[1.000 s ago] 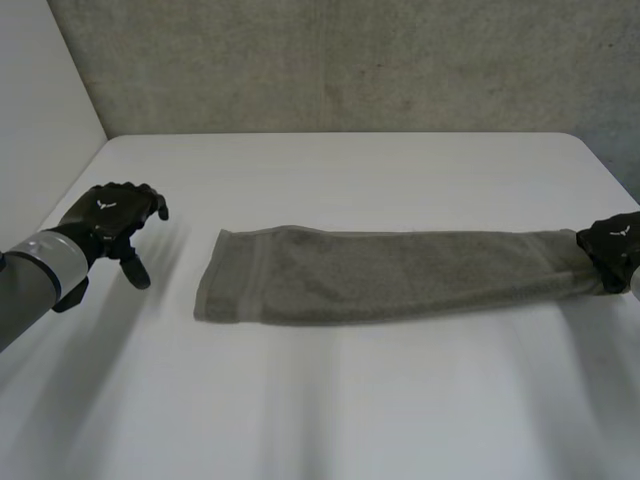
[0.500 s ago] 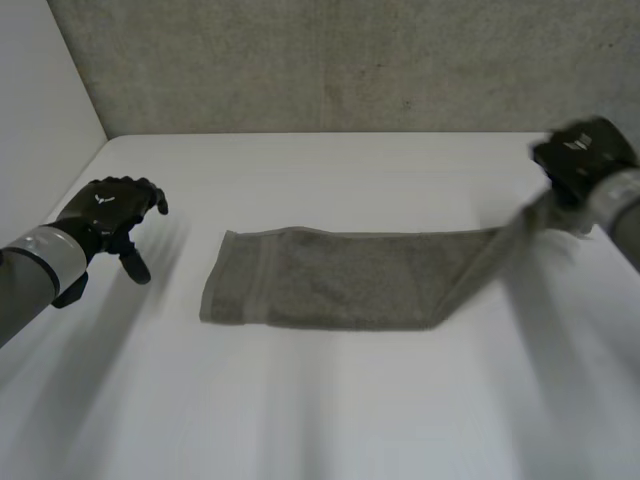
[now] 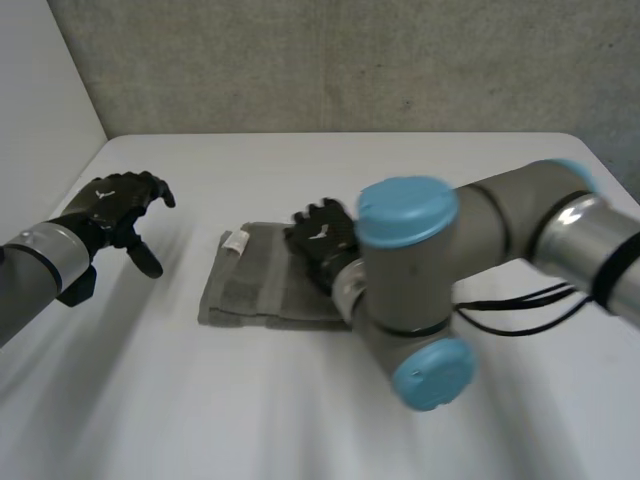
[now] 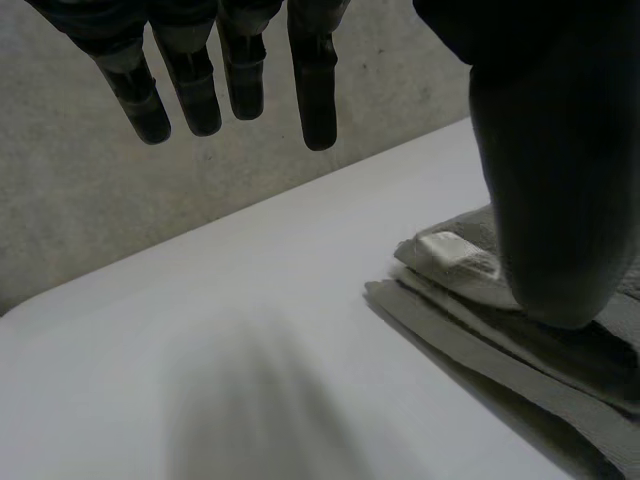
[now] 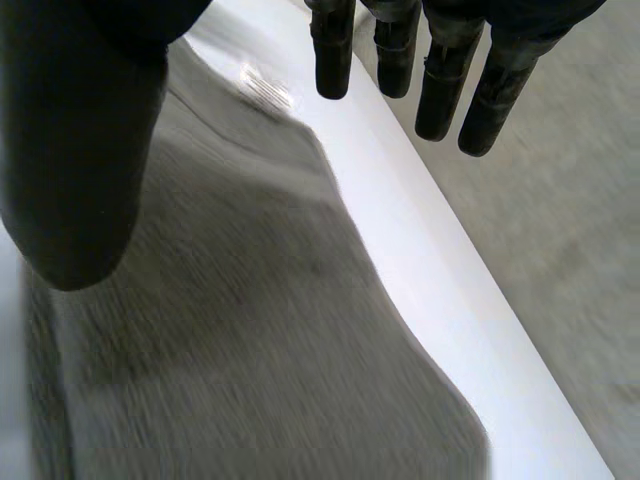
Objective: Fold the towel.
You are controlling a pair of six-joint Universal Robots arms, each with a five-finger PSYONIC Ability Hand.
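White table [image 3: 420, 170]. Grey towel [image 3: 250, 285] lies flat on it, left of centre, folded into layers with the edges stacked at its left end. Small white label [image 3: 237, 243] faces up at the towel's far left corner.

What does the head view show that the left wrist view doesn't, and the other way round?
Head view: the right hand and its arm above the folded towel. Left wrist view: the towel's stacked layers seen edge-on, beside the thumb. Both: the open left hand, the towel's white label and the white table.
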